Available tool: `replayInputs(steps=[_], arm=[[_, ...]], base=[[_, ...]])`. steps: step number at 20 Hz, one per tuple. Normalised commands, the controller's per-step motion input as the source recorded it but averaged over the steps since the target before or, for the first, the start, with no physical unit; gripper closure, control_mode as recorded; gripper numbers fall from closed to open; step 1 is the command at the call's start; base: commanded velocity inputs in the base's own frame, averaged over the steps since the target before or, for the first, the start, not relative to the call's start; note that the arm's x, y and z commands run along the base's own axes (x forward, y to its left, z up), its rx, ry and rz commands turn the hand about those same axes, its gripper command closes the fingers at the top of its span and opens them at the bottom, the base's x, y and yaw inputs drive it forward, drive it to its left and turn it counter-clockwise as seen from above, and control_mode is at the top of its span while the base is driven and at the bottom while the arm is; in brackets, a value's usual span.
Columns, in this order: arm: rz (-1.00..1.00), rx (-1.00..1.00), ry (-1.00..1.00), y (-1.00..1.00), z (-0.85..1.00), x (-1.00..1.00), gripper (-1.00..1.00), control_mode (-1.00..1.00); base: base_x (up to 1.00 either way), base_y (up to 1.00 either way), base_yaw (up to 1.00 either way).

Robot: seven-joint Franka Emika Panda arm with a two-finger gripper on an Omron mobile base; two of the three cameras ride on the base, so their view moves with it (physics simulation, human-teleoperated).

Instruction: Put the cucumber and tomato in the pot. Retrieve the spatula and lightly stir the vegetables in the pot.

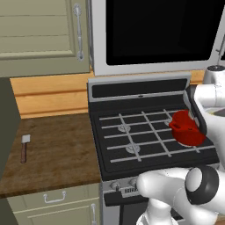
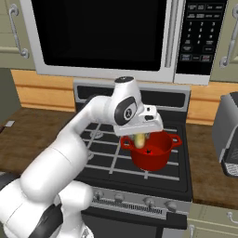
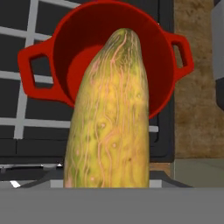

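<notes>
no brand or label can be read; the microwave (image 2: 107, 39) has a keypad panel at its right with pale digits and smaller marks too fine to make out.

the gripper (image 2: 139, 138) hangs over the open mouth of the pot (image 2: 151, 155), which stands on the stove (image 2: 139, 162) grates toward the right side. it pinches the cucumber (image 3: 111, 118), whose yellow-green body points down into the pot; in the hand view the cucumber's far tip lies against the pot's dark red interior and its near end is cut off at the bottom. the gripper's fingers show on both sides of the cucumber there, and in the right base view they are mostly covered by the white hand.

in the left base view the pot (image 1: 186, 128) is partly hidden by the arm. a dark speck shows at the pot's bottom in the right base view; what it is cannot be told.

the spatula (image 1: 24, 147) lies on the brown tabletop (image 1: 52, 154) well left of the stove, grey blade away from the camera, well apart from the gripper.
</notes>
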Motion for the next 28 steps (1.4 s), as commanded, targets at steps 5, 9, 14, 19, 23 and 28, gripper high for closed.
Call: replayInputs(steps=[5, 9, 14, 19, 23, 28], arm=[[0.06, 0.00, 0.00, -0.24, -0.40, 0.35, 1.00, -1.00], [0.03, 0.00, 0.00, -0.21, -0.15, 0.53, 1.00, -1.00], [0.05, 0.00, 0.01, -0.16, -0.16, 0.37, 1.00, -1.00], [0.01, 0.00, 0.01, -0.01, -0.37, 0.07, 1.00, -1.00], [0.00, 0.00, 0.00, 0.00, -0.31, 0.15, 1.00, -1.00], [0.00, 0.00, 0.01, 0.00, -0.30, 0.20, -1.00, -1.00]], base=[[0.00, 0.00, 0.00], [0.00, 0.00, 0.00], [0.00, 0.00, 0.00], [0.00, 0.00, 0.00], [0.00, 0.00, 0.00], [0.00, 0.00, 0.00]])
